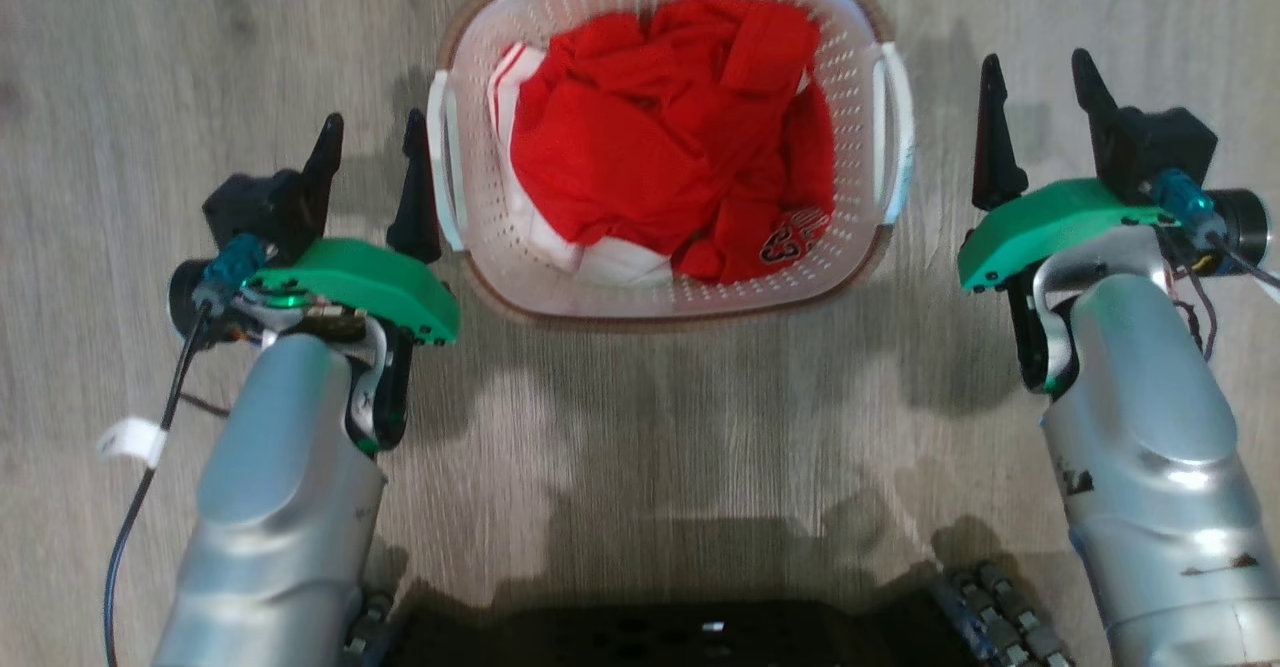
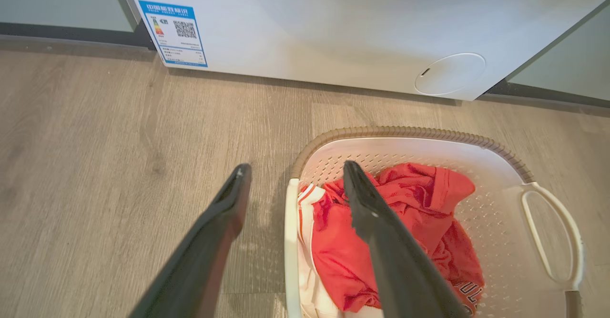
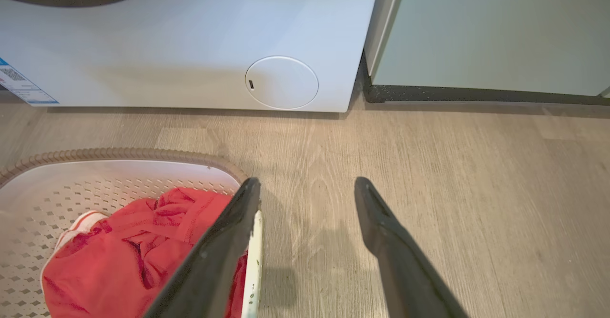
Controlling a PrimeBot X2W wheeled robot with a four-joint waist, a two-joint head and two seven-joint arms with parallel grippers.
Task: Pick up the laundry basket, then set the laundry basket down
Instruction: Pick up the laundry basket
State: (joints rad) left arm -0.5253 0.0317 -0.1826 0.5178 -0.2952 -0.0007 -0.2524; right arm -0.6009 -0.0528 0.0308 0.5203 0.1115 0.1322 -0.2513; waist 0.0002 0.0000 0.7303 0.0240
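The laundry basket (image 1: 850, 237), white and perforated with a brown rim, stands on the wood floor with red and white clothing (image 1: 660, 137) inside. My left gripper (image 1: 372, 147) hangs open just beside the basket's left handle (image 1: 443, 162), one finger close to it. In the left wrist view the open left gripper (image 2: 293, 174) straddles the basket's near handle (image 2: 289, 241) from above. My right gripper (image 1: 1040, 82) is open, a little to the right of the right handle (image 1: 897, 137). In the right wrist view its left finger (image 3: 228, 246) overlaps the white handle (image 3: 255, 261).
A white washing machine (image 2: 310, 27) with a round service flap (image 3: 282, 82) stands on the floor beyond the basket. Pale cabinet fronts (image 3: 491, 32) flank it. My dark wheeled base (image 1: 680, 637) shows at the bottom of the head view.
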